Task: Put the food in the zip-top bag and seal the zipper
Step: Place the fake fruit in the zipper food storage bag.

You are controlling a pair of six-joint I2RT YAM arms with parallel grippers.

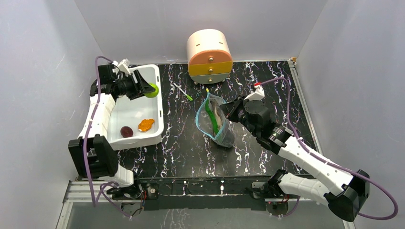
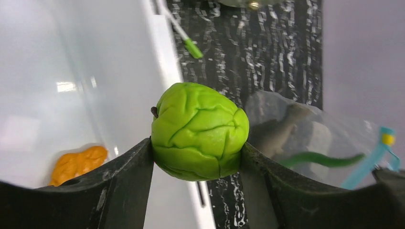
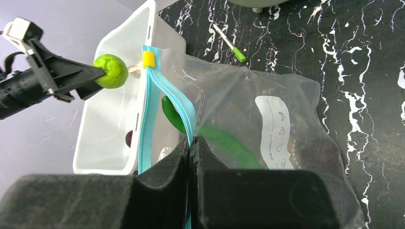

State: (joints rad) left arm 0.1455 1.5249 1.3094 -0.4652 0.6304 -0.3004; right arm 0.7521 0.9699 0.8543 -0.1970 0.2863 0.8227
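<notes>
On the bag (image 3: 296,95), right-wrist-only label (image 3: 276,131)

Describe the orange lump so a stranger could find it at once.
Find the white tub at the left of the overhead view. On its floor, toward the near end, lies the orange lump: flat and irregular, unlike the dark round ball beside it.

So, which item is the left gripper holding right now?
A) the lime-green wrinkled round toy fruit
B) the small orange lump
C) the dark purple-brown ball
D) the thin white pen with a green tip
A: the left gripper clamps the lime-green fruit between its two dark fingers, close to the rim of the white rectangular plastic tub.
</notes>
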